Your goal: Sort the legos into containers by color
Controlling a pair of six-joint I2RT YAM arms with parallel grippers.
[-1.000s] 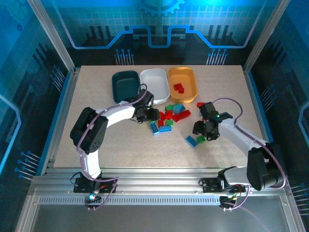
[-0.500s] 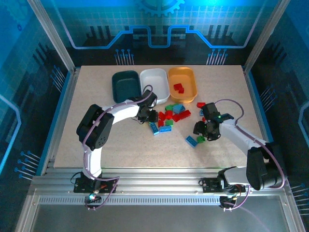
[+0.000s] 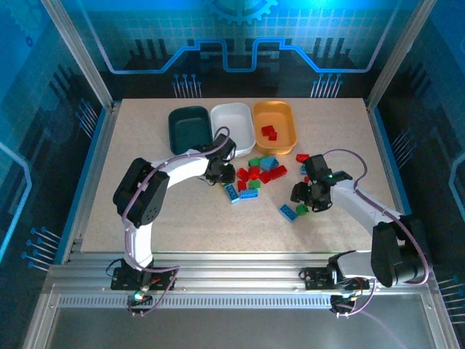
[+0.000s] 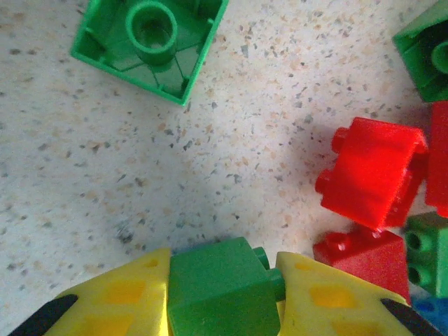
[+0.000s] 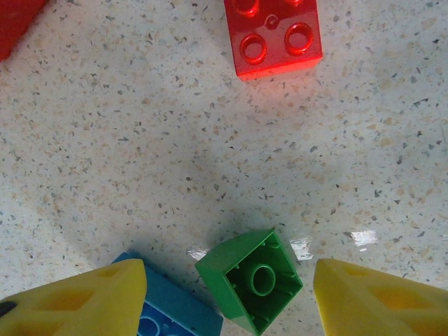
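My left gripper sits at the left edge of the lego pile, shut on a green lego pinched between its yellow fingers just over the tabletop. My right gripper hangs open over an upturned green lego; a gap shows between the lego and each fingertip. A blue lego lies partly under its left finger. At the back stand the dark teal container, the white container and the orange-yellow container, which holds two red legos.
In the left wrist view an upturned green lego lies ahead and red legos crowd the right side. A lone red lego lies ahead of my right gripper. Bare tabletop stretches along the near and left sides.
My left gripper has closed on the green lego at the pile's left edge, and that arm shifted slightly. My right gripper has barely moved.
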